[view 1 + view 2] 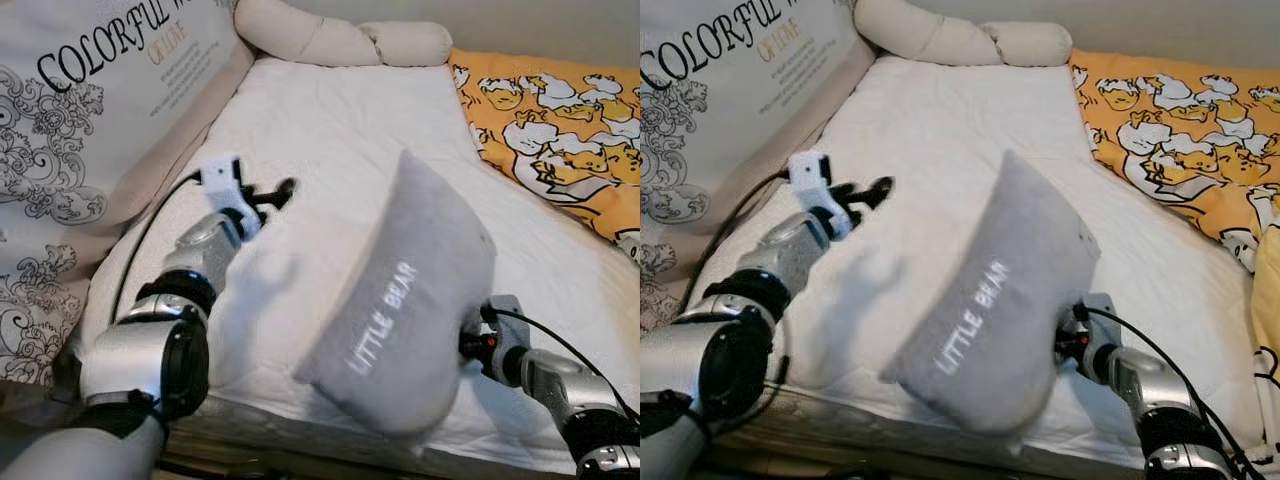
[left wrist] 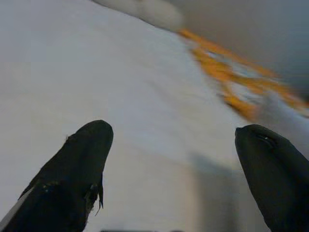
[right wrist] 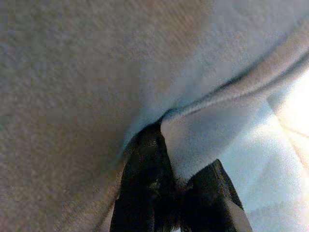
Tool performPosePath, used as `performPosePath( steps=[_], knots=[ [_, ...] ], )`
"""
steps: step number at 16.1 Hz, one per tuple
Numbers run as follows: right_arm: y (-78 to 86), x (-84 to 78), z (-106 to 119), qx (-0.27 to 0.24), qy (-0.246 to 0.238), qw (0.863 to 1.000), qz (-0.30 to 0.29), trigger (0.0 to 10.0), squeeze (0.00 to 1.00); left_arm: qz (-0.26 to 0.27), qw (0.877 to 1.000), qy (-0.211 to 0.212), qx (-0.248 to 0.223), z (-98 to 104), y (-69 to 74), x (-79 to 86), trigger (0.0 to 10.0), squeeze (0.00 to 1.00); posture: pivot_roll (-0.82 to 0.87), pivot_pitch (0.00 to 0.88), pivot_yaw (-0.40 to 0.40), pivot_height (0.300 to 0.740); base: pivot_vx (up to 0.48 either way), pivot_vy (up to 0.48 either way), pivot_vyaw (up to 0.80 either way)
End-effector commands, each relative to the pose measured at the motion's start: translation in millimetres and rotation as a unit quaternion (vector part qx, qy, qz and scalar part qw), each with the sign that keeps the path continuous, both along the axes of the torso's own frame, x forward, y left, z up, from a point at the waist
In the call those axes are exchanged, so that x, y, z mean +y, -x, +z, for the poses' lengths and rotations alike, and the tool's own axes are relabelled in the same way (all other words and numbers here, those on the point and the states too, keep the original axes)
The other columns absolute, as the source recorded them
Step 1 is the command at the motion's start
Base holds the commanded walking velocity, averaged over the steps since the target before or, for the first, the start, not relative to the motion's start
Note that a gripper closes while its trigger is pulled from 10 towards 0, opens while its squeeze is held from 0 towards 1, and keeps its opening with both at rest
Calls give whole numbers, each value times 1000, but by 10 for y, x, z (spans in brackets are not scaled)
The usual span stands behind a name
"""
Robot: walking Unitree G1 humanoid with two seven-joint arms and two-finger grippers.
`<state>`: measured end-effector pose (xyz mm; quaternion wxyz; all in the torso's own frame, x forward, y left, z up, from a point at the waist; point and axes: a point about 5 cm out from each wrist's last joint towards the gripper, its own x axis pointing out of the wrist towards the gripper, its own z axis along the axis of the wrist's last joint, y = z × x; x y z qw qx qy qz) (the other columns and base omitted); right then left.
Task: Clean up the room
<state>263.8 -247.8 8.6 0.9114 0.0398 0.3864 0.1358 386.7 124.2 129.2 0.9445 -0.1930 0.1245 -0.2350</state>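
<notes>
Gripping one soft grey fabric pillow stitched with the white words LITTLE BEAR point(image 1: 400, 300), the right gripper point(image 3: 166, 186) has its two black fingers point(image 3: 145, 193) pinched shut on a fold at the pillow's edge. In the eye views the pillow is held up off the white quilted mattress point(image 1: 330, 130), tilted, near the mattress's front edge and on the robot's right side, and it hides only the gripper's fingers behind it (the silver forearm and a black cable show just beyond it).

One left gripper point(image 1: 270, 192) reaches out over the left part of the mattress, holding nothing; its two fingers point(image 2: 77, 169) stand wide apart in the left wrist view, with bare white bedding between them.

Counting the rest on the bed: one large pale cushion printed with black scrollwork and the word COLORFUL point(image 1: 90, 110) leans along the left side; one long cream bolster-shaped cushion point(image 1: 340, 40) lies across the far end, touching the big cushion's upper corner; one orange blanket patterned with white and yellow cartoon ducks point(image 1: 550, 130) is bunched on the far right, well apart from the grey pillow.
</notes>
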Motion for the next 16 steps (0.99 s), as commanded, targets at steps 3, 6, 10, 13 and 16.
performPosePath(
  steps=[3, 6, 10, 13, 16],
  knots=[
    [-67, 59, 66, -13, 3, 1000, 0, 0, 0, -148, 987, 19, 54, -344, 276, -485, 10000, 1000, -208, 0, 51, 740, 0, 0, 0],
    [-91, 93, 83, -18, 4, 1000, 2, 0, 0, -222, 970, 45, 87, -471, 424, -561, 10000, 1000, -200, 0, 59, 740, 0, 0, 0],
    [-123, 129, 103, -23, 2, 1000, 2, 0, 0, -283, 953, 11, 108, -660, 593, -562, 10000, 1000, -189, 0, 58, 740, 0, 0, 0],
    [-170, 159, 129, -29, 2, 1000, 3, 0, 0, -331, 933, 73, 121, -612, 646, -618, 10000, 1000, -183, 0, 61, 740, 0, 0, 0],
    [-273, 291, 215, -55, 2, 998, 17, 0, 0, -358, 928, -35, 95, -757, 736, -663, 10000, 1000, -166, 0, 67, 740, 0, 0, 0]
  ],
)
